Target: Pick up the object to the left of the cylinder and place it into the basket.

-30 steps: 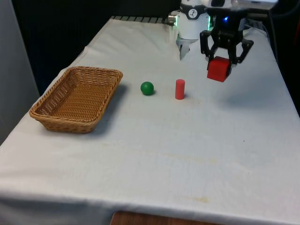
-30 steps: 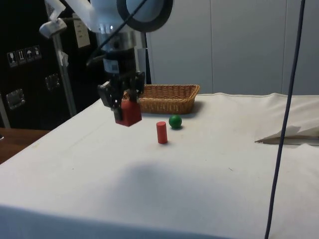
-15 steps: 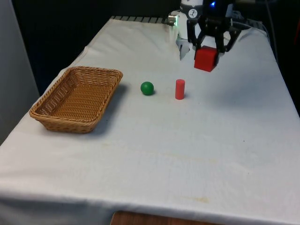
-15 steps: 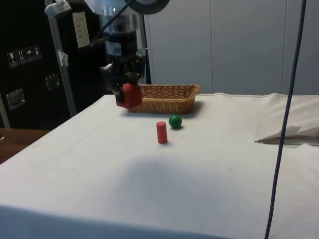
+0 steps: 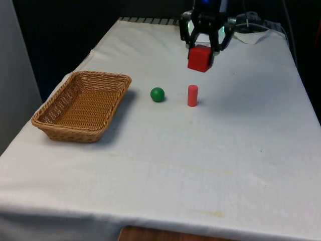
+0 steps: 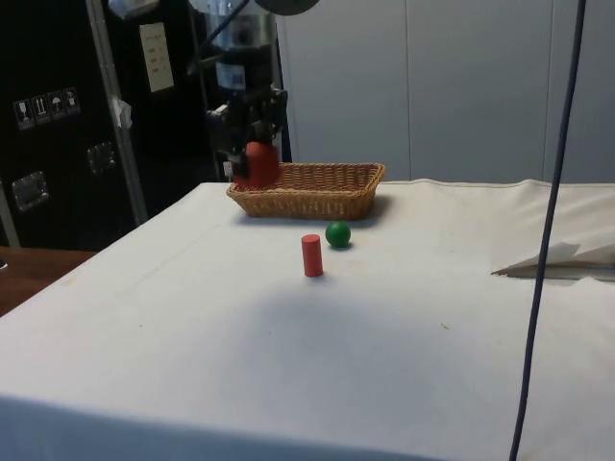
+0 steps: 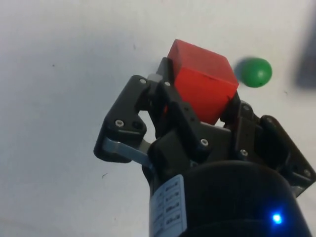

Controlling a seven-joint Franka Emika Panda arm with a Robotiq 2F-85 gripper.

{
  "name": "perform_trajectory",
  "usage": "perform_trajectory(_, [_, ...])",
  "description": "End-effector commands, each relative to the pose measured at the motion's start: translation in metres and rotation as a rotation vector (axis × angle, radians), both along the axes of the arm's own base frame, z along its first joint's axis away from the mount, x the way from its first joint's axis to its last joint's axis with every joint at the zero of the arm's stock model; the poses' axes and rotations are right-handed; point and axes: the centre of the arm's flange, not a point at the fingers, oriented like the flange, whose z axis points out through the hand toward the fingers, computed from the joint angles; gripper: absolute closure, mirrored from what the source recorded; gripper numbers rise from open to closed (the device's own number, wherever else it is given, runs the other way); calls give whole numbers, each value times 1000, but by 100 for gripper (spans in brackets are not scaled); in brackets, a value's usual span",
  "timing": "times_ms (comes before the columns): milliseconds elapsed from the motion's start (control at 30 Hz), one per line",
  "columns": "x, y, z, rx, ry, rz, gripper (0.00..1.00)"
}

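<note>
The gripper point(image 5: 201, 52) is hanging in the air over the far part of the table point(image 5: 241, 150), and its jaws are clamping a red cube point(image 5: 199, 58) between them; in the wrist view the cube point(image 7: 202, 86) is sitting tilted between the black fingers point(image 7: 178, 118), with one corner pointing outward. The cube is high above the cloth, probably so that it passes over the other things without hitting them. The cylinder point(image 5: 192, 95) is standing upright near the middle of the table, and the green ball point(image 5: 157, 94) is lying just beside it, on the front view's left, apart from it. The basket point(image 5: 83, 104) is resting near the table's edge on the front view's left, with its opening up and nothing visible inside. The ball is the thing lying between cylinder and basket, so by the task sentence it looks like the thing to carry, yet the gripper is holding the cube instead. In the side view the cube point(image 6: 257, 164) is appearing in front of the basket rim point(image 6: 307, 187), but I judge it is not yet over the basket, because the front view is placing it well apart from it.
</note>
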Motion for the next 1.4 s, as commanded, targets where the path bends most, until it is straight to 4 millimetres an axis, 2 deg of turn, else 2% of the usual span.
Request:
perform_trajectory(0, [0,-7,2,-4,-5,1,98])
perform_trajectory(133, [1,-24,2,-9,-1,3,98])
perform_trajectory(200, [1,-24,1,-11,2,1,98])
perform_trajectory(300, [3,-42,2,-16,1,3,98])
perform_trajectory(467, [4,-59,3,-25,2,2,98])
perform_trajectory(500, [3,-57,3,-31,5,1,98])
perform_trajectory(700, [7,-83,4,-40,4,2,98])
perform_trajectory(733, [6,-80,4,-48,6,-2,98])
perform_trajectory(833, [10,-98,5,-50,6,1,98])
perform_trajectory(933, [12,-107,4,-56,6,0,98])
perform_trajectory(1000, [15,-119,3,-64,7,-2,98])
perform_trajectory(1267, [21,-143,-5,-70,15,-8,98])
perform_trajectory(1333, [21,-142,-5,-81,19,-11,98])
perform_trajectory(1367, [23,-149,-7,-69,16,-8,98])
